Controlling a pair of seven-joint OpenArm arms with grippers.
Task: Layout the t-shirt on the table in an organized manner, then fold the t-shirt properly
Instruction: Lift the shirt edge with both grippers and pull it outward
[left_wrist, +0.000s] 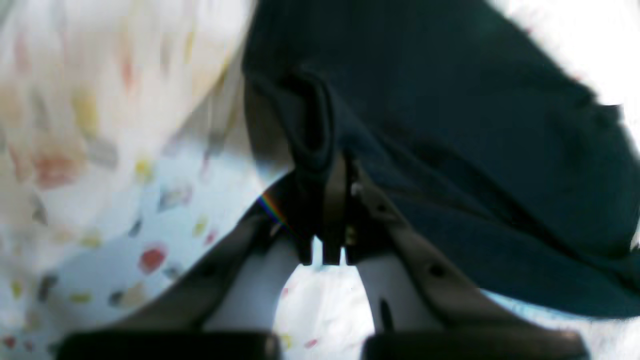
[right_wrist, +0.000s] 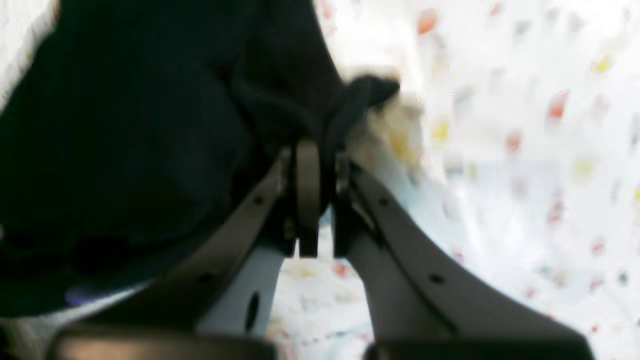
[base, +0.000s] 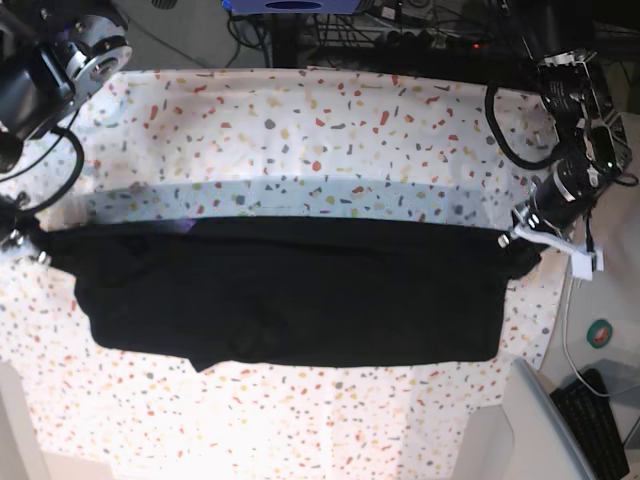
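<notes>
The black t-shirt (base: 290, 290) lies stretched in a wide band across the speckled table (base: 300, 130), its far edge pulled taut between both arms. My left gripper (left_wrist: 325, 170) is shut on a bunched corner of the t-shirt (left_wrist: 450, 125) at the right end in the base view (base: 518, 240). My right gripper (right_wrist: 322, 165) is shut on the opposite corner of the t-shirt (right_wrist: 125, 140) at the left end (base: 30, 245). The print is hidden.
A grey side surface (base: 525, 430) sits at the front right, with a keyboard (base: 600, 420) and a round green object (base: 600, 333) beyond the table's right edge. Cables and equipment (base: 400, 30) line the far side.
</notes>
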